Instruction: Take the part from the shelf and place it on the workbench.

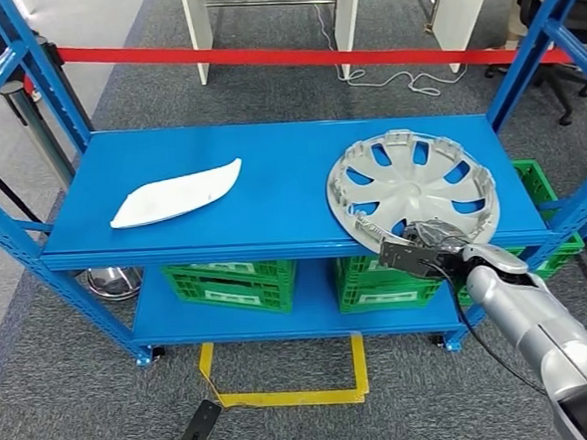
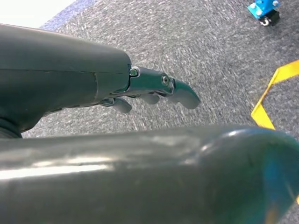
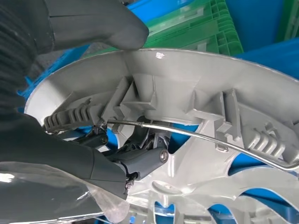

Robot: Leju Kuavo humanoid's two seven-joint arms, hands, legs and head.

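No legible writing on any item. Silver wheel cover (image 1: 412,185) lies on the blue shelf's (image 1: 273,181) top deck, at 3 o'clock, its near rim overhanging the front edge. Right hand (image 1: 427,240) grasps that rim at the cover's 6 o'clock: thumb on one face, fingers (image 3: 141,161) on the ribbed face. White curved panel (image 1: 176,194) lies at 9 o'clock. Left hand (image 2: 151,88) hangs over carpet, fingers extended, holding nothing.

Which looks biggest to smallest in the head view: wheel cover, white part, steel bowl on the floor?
1. Wheel cover, gripped at its near rim by the right hand.
2. White part, long but slim.
3. Steel bowl, partly hidden by the shelf.
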